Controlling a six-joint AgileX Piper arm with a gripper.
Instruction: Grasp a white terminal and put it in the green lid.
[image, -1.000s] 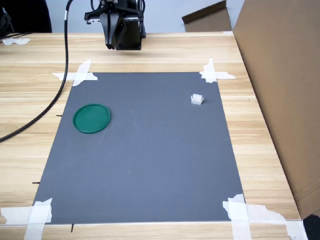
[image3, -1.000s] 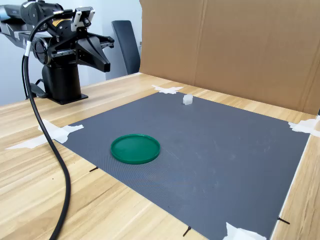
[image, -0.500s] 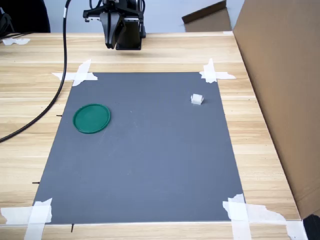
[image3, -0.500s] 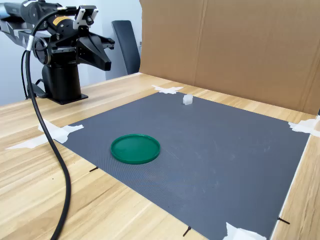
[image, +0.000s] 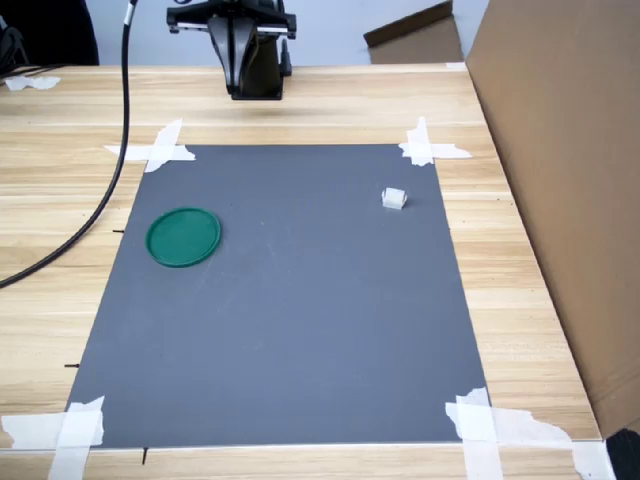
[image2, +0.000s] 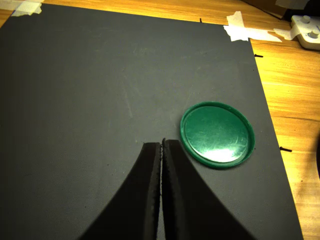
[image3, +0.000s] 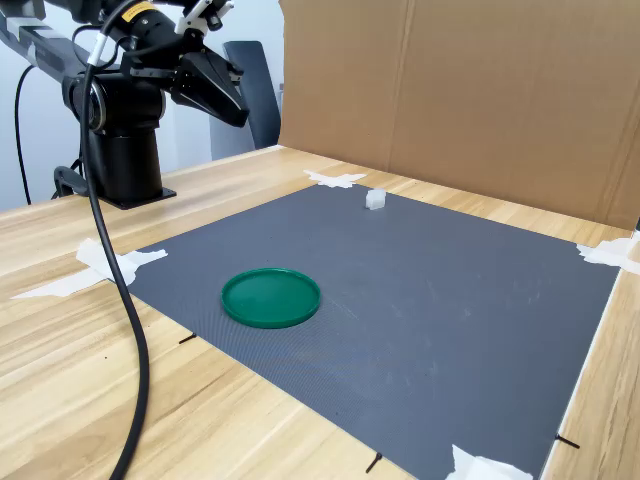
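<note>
The white terminal (image: 394, 198) (image3: 375, 199) is a tiny pale block resting near the grey mat's far corner, close to the cardboard wall. It does not show in the wrist view. The green lid (image: 183, 237) (image3: 271, 297) (image2: 217, 132) lies flat and empty on the mat, toward the first exterior view's left. My gripper (image: 240, 88) (image3: 240, 117) (image2: 161, 144) hangs high over the bare wood behind the mat, far from both things. Its black fingers (image2: 150, 165) are pressed together with nothing between them.
The grey mat (image: 300, 330) is taped to the wooden table with white strips (image: 160, 150) at its corners. A tall cardboard wall (image: 560, 150) stands along the first exterior view's right. A thick black cable (image3: 120, 320) trails across the wood. The arm's black base (image3: 125, 165) stands behind the mat.
The gripper has risen and swung a little to the first exterior view's right, reaching out toward the mat. The lid and the terminal have stayed put.
</note>
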